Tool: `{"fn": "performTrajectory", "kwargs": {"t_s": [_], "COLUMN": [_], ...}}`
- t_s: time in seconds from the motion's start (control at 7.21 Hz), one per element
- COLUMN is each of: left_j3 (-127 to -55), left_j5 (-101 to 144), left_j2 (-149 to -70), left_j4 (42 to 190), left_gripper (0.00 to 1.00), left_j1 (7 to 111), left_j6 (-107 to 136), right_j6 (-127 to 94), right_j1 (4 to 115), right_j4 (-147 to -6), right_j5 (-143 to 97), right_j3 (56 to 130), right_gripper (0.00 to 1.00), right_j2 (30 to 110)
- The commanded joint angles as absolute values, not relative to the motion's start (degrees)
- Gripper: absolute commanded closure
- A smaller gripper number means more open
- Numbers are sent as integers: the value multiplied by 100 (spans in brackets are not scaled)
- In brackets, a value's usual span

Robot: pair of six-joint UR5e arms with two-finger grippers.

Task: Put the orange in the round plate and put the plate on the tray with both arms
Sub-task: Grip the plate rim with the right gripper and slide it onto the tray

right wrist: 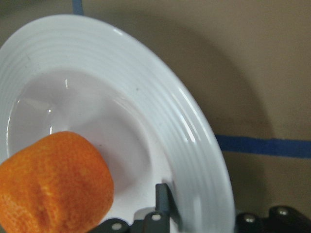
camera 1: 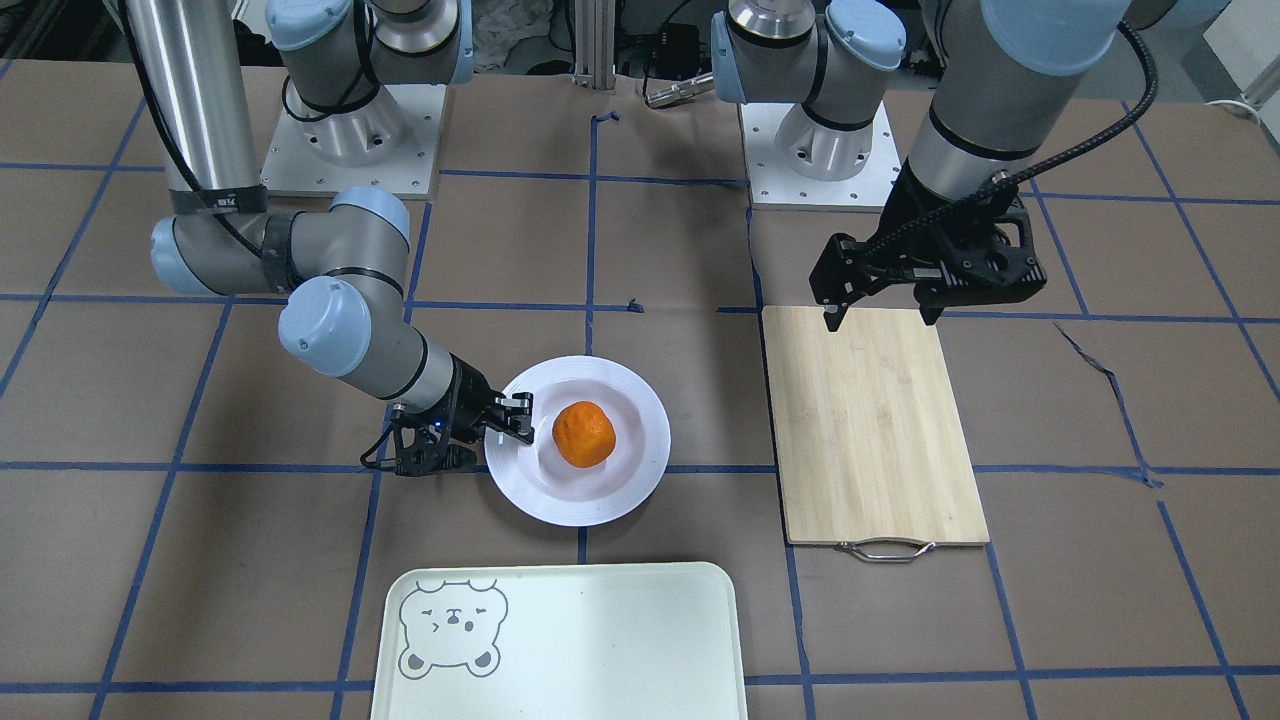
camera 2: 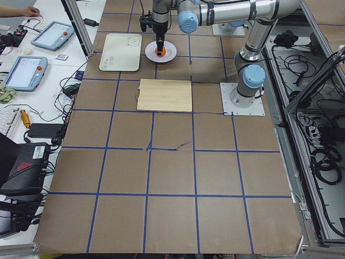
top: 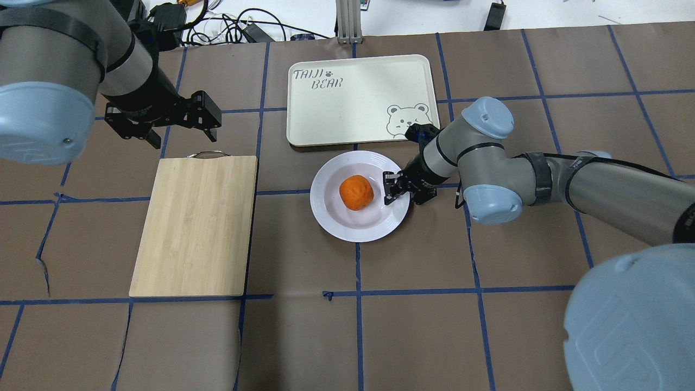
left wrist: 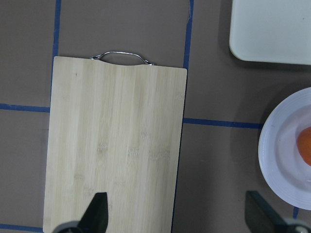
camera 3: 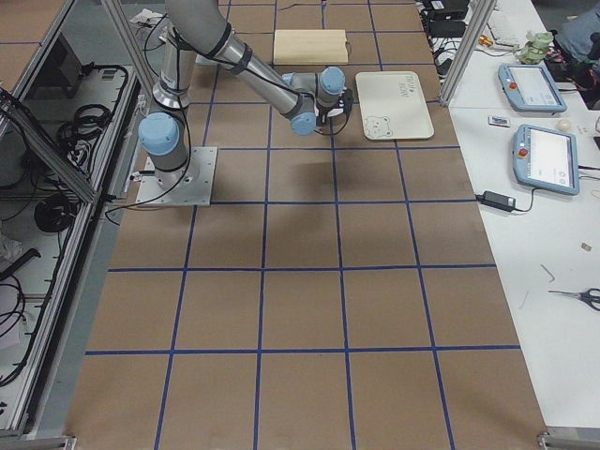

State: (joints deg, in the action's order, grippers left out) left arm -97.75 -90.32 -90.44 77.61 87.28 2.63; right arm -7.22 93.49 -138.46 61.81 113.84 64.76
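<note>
Pinching the rim of a glossy white round plate (camera 1: 646,430) with the right claw (camera 1: 520,418), small bumpy orange (camera 1: 584,434) in its centre just beside, left claw (camera 1: 880,320) agape above a bamboo board (camera 1: 875,430) on brown blue-taped table (camera 1: 680,250).

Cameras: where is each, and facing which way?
Front-facing: across the table, looking down at left arm, right arm.
Overhead: behind them, looking forward; both arms.
Exterior left: table's left end; left arm's base.
Exterior right: opposite end; right arm.
Left wrist: above cutting board; open fingertips.
Right wrist: over round plate; one finger.
Both wrists share the round plate.
</note>
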Motion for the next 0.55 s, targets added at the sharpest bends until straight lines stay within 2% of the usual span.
{"fn": "performTrajectory", "kwargs": {"t_s": [0.0, 0.42], "left_j3": [-9782, -9782], "left_j5": [-9035, -9026], "left_j2": [-9053, -9062], "left_j4": [7761, 7761], "left_gripper": [0, 0], "left_j1": [8728, 8728], "left_j6": [264, 264], "right_j6": [-1080, -1615], "right_j1": [9317, 9272], "right_j4": [-13669, -13298], "right_j5": [5952, 5564], "right_j3": [11181, 10636], "right_gripper": [100, 100], "right_j2": [6504, 6504]}}
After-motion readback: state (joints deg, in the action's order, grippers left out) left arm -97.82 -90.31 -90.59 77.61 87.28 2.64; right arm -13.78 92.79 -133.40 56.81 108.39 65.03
